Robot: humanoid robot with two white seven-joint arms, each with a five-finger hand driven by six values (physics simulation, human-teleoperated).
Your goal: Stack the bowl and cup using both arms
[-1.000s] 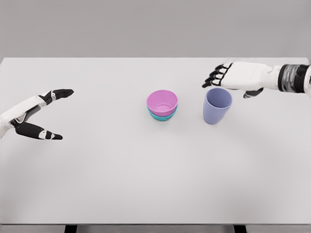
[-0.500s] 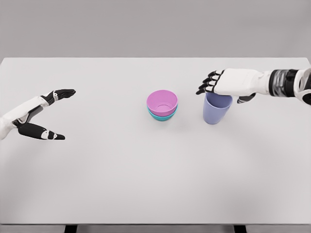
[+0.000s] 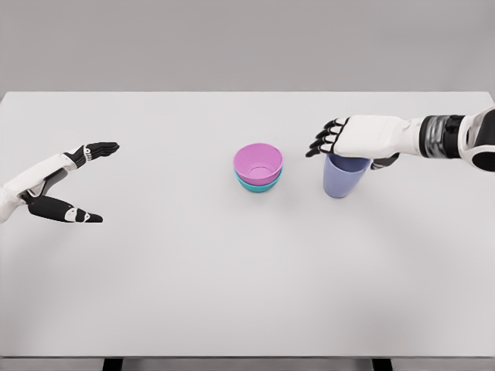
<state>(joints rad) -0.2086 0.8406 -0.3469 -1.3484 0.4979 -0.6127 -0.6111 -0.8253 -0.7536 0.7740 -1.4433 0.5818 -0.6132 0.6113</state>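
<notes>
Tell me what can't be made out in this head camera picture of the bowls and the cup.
- Rim and opening of the periwinkle plastic cup: covered by the right robot hand, head view; contact can't be judged.
- Teal bowl: only its edge shows beneath the pink plastic bowl nested in it.
- Left robot hand: its arm is cut off by the left edge.

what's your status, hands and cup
Right hand over the purple cup, fingers not closed. Left hand open, far left. Pink bowl nested in teal bowl.
</notes>
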